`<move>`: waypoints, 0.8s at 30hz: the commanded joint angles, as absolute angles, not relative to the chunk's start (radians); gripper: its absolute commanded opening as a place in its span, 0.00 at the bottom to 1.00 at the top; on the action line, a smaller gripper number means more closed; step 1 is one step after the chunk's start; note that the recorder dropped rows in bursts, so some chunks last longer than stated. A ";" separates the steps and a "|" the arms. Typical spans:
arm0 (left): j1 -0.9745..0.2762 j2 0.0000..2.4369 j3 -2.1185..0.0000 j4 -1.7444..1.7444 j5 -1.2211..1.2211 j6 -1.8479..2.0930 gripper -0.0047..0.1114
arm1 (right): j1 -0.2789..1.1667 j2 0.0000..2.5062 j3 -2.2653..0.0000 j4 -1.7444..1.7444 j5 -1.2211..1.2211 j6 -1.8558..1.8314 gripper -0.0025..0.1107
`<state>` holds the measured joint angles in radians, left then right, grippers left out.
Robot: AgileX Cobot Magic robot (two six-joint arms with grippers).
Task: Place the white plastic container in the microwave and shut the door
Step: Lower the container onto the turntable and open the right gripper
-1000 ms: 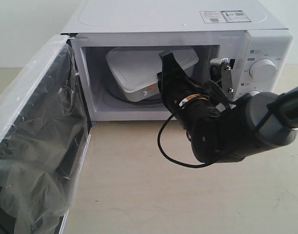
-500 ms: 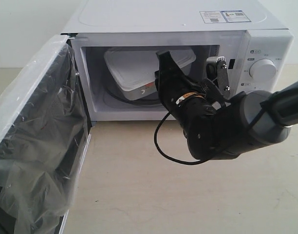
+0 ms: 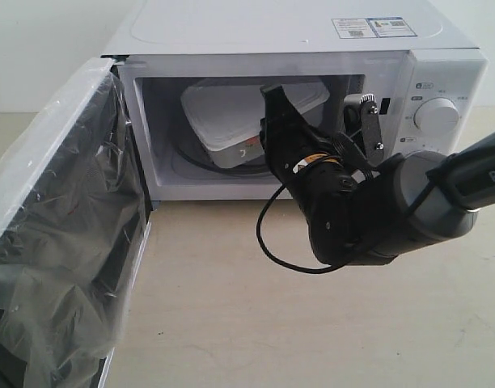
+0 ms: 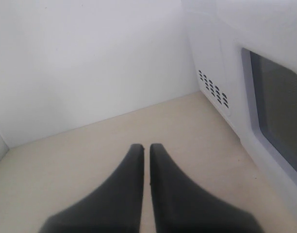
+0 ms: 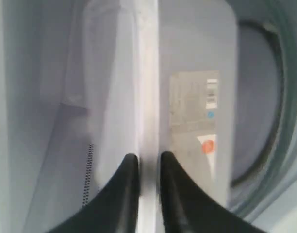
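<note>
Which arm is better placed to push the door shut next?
Left. The left gripper, shut, sits by the open door's outer face; the right gripper is inside the microwave, straddling the container's rim.

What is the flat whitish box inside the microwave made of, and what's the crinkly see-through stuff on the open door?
The flat whitish rectangular box looks like plastic: smooth, slightly see-through, with rounded corners and a moulded rim. The crinkly clear sheet on the open white-framed door looks like thin plastic film: it wrinkles, sags and catches glints of light.
</note>
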<state>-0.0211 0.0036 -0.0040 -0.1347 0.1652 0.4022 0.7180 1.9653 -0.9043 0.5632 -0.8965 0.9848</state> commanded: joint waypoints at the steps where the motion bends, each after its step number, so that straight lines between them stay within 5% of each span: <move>1: -0.018 0.000 0.000 -0.137 0.158 0.390 0.08 | 0.718 1.966 -0.909 0.545 -0.928 0.974 0.29; 24: -0.018 0.000 0.000 -0.137 0.158 0.390 0.08 | 0.718 1.957 -0.771 0.297 -1.031 1.021 0.31</move>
<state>-0.0211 0.0036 -0.0040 -0.1347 0.1652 0.4022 0.7180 1.9653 -0.8300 0.3279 -0.9714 1.0060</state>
